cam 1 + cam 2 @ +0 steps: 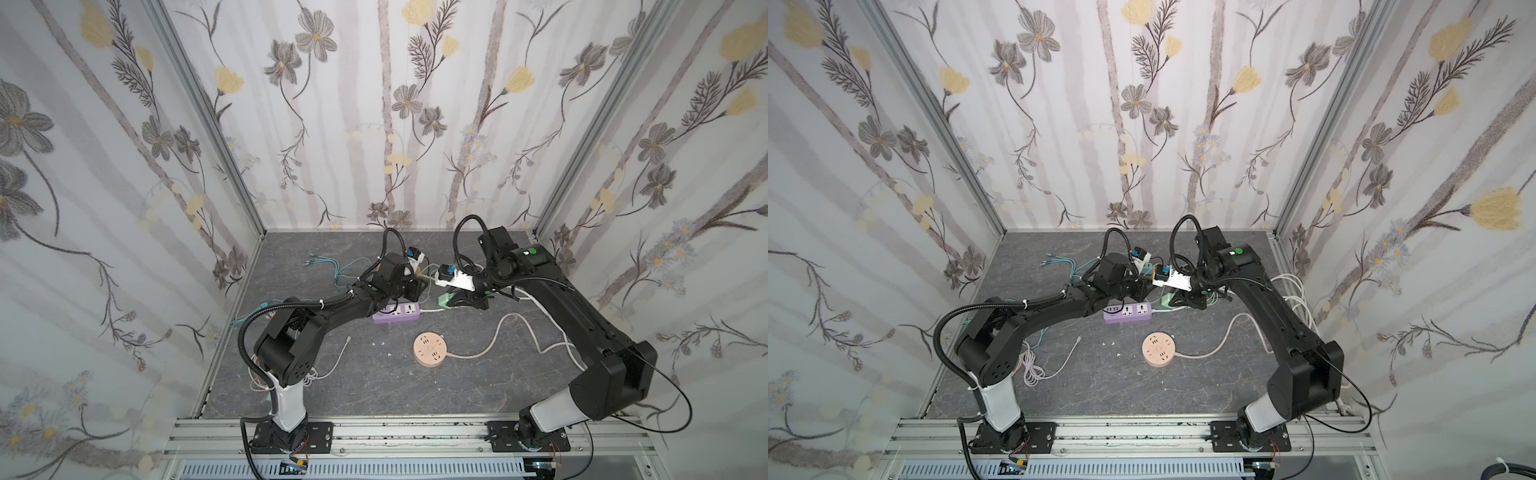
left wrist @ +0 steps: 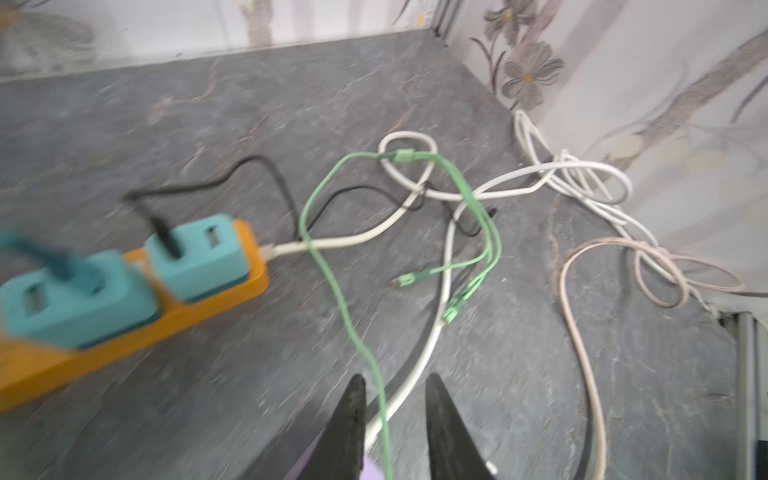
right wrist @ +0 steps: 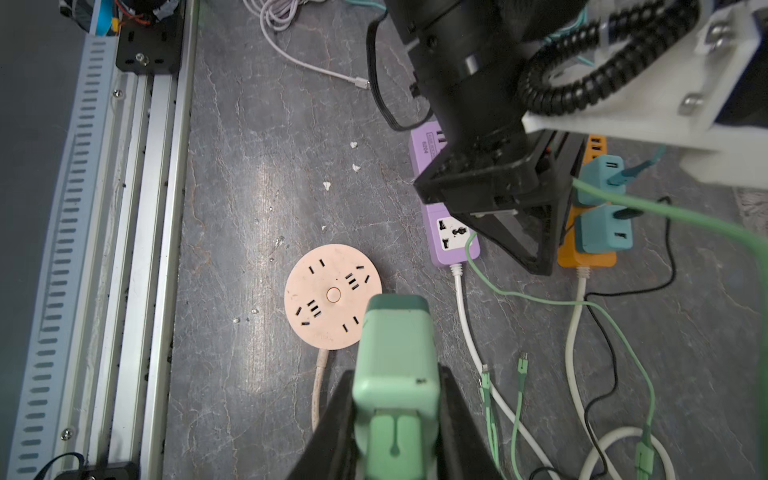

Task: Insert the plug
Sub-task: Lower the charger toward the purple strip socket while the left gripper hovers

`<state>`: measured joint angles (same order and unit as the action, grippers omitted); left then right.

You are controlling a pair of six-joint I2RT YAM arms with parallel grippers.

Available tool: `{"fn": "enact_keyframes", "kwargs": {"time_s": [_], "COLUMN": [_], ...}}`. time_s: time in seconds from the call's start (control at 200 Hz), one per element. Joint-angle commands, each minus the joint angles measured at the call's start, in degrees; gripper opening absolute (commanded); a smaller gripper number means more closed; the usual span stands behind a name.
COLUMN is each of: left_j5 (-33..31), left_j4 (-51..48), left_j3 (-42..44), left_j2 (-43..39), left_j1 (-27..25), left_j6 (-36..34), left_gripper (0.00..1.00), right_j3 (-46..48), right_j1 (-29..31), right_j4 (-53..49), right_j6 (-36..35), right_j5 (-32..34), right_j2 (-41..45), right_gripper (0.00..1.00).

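Note:
My right gripper [image 3: 397, 372] is shut on the pale green plug [image 3: 395, 357], held above the floor beside the round pink socket [image 3: 332, 295]. In both top views the plug [image 1: 444, 300] hangs just right of the purple power strip [image 1: 397, 311]. My left gripper [image 2: 395, 376] hovers over the end of that strip [image 3: 451, 245]. Its fingers stand a small gap apart, and the thin green cable [image 2: 332, 282] runs loosely through the gap without being pinched.
An orange strip [image 2: 124, 332] carrying two teal adapters [image 2: 195, 257] lies behind the purple one. White, black and pink cords [image 2: 582, 178] tangle toward the right wall. The two wrists are close together mid-floor. A white cable [image 1: 1059, 357] lies near the left arm's base.

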<state>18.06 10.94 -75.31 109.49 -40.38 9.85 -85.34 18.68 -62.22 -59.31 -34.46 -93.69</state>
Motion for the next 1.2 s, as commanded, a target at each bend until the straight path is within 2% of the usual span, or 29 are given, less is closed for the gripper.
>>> {"fn": "enact_keyframes", "kwargs": {"time_s": [0.0,0.09,0.15,0.21,0.29,0.335,0.415,0.465,0.51,0.615,0.764,0.939,1.199], "left_j5": [6.3,10.5,11.2,11.2,10.0,9.0,9.0,8.7,7.6,2.7,-3.8,-6.2,-8.3], "left_j4": [1.4,-1.4,-3.5,-5.4,-6.8,-7.4,-8.5,-9.5,-10.0,-10.7,-12.4,-16.0,-14.8], "left_j3": [-14.5,-30.3,-36.6,-38.2,-34.4,-31.3,-25.5,-21.9,-18.2,-11.0,-8.4,-8.6,-1.5], "left_j2": [8.7,18.7,23.6,25.4,24.1,22.4,18.8,16.5,14.1,8.7,3.5,2.2,-1.2], "left_j1": [-2.9,-7.1,-9.9,-12.0,-12.4,-11.7,-9.4,-7.9,-6.5,-3.2,0.6,2.8,5.5], "left_j6": [1.7,3.7,3.0,0.5,-1.7,-2.0,-2.0,-2.6,-3.7,-5.3,-5.6,-4.7,-0.4], "left_gripper": [0.13,0.08,0.08,0.09,0.15,0.27,0.61,0.74,0.80,0.81,0.78,0.91,0.96], "right_j3": [2.0,4.4,5.9,7.1,9.4,10.8,13.4,15.1,16.4,16.6,9.0,-1.2,-8.2], "right_j1": [-4.7,-8.4,-10.0,-11.6,-13.1,-13.4,-13.4,-13.3,-12.9,-9.8,-2.4,4.0,7.7], "right_j4": [0.0,1.8,2.5,3.4,5.6,8.0,12.0,14.9,17.9,20.0,10.6,4.8,4.2], "right_j6": [5.8,8.9,10.6,12.2,15.2,17.5,19.4,19.7,19.7,16.0,4.9,1.7,0.5], "right_j5": [-7.1,-7.7,-7.4,-7.3,-7.3,-6.5,-8.2,-10.6,-12.0,-10.0,-1.8,5.8,6.0], "right_j2": [5.6,9.6,11.5,12.7,13.3,13.0,11.9,10.8,9.6,5.0,-5.6,-17.1,-25.7], "right_gripper": [0.02,0.02,0.02,0.02,0.03,0.03,0.04,0.03,0.03,0.01,0.00,0.01,0.01]}}
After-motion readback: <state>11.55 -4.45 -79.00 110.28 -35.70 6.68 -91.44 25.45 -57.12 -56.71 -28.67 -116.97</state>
